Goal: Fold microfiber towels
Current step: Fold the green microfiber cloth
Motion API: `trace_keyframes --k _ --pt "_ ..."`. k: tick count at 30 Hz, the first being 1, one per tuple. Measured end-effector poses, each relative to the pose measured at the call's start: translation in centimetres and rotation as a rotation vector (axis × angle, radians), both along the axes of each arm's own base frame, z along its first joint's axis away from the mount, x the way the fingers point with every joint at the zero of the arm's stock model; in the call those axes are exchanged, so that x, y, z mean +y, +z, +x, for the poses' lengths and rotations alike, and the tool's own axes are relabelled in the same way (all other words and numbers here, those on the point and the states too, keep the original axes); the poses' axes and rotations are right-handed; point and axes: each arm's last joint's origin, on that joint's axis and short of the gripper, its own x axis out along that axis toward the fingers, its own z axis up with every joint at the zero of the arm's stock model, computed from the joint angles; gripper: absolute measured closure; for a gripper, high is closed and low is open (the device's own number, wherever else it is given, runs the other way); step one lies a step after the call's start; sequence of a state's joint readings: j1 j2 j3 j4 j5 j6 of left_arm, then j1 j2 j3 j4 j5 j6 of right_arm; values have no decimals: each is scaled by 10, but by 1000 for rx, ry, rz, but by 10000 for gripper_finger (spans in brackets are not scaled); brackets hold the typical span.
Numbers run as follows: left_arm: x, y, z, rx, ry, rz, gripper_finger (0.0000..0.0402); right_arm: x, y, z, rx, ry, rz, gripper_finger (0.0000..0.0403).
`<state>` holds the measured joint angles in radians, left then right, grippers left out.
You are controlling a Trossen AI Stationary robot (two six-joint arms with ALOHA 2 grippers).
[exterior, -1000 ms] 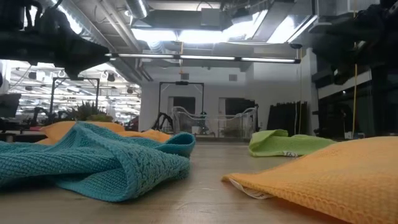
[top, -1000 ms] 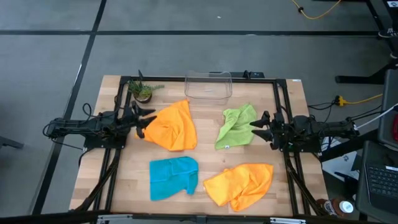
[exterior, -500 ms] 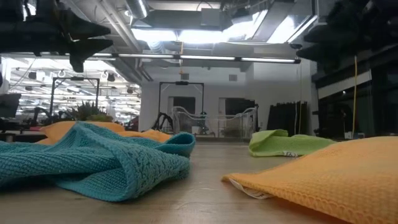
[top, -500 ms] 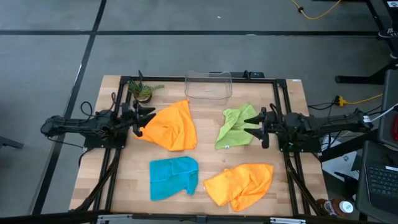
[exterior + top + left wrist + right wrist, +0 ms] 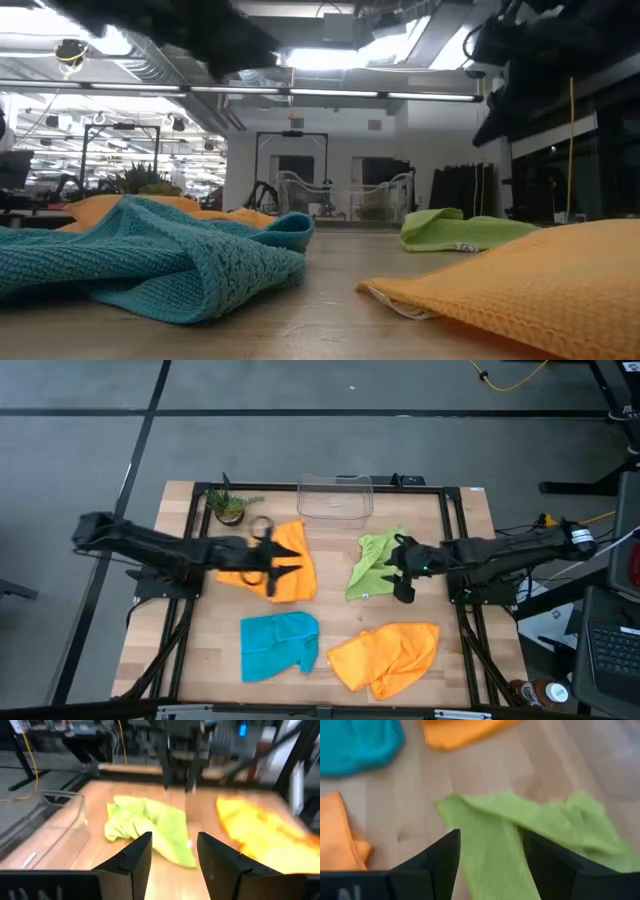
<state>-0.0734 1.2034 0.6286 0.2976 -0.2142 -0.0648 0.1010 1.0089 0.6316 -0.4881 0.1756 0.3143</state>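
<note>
Four microfiber towels lie crumpled on the wooden table: an orange one (image 5: 275, 555) at the far left, a lime green one (image 5: 372, 565) at the far right, a teal one (image 5: 280, 645) at the near left and a second orange one (image 5: 385, 655) at the near right. My left gripper (image 5: 288, 572) hangs open above the far orange towel, pointing toward the green towel (image 5: 150, 827). My right gripper (image 5: 396, 572) is open above the green towel (image 5: 520, 830), tipped downward. Neither touches cloth.
A clear plastic bin (image 5: 335, 498) stands at the far edge in the middle, a small potted plant (image 5: 230, 508) at the far left corner. A black frame (image 5: 200, 490) runs round the table. Bare wood (image 5: 330, 590) shows between the towels.
Both arms have swung out from the table's side edges toward its middle. My left gripper has come over the far orange towel, my right over the green towel, tipping its fingers downward. The towels lie as before.
</note>
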Motion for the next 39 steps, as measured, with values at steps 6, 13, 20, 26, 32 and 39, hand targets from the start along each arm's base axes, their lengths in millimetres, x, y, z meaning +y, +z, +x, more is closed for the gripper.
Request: trace_keyframes --k 6,13,20,26,32,39 --pt "-6 -27 67 167 -64 48 250 0 -3 -1 92 -67 44 185" --pt "-13 -73 133 269 -182 16 250 0 -4 -3 112 -80 52 185" --pt "-16 -116 180 342 -191 17 250 0 -4 -3 113 -79 53 185" --pt "-17 -134 190 472 -189 10 250 0 -5 -4 125 -80 51 185" --pt "-14 -138 188 536 -161 9 252 0 -5 -4 128 -78 50 185" --pt "-15 -141 185 577 -135 24 347 2 -7 -3 144 -42 92 185"
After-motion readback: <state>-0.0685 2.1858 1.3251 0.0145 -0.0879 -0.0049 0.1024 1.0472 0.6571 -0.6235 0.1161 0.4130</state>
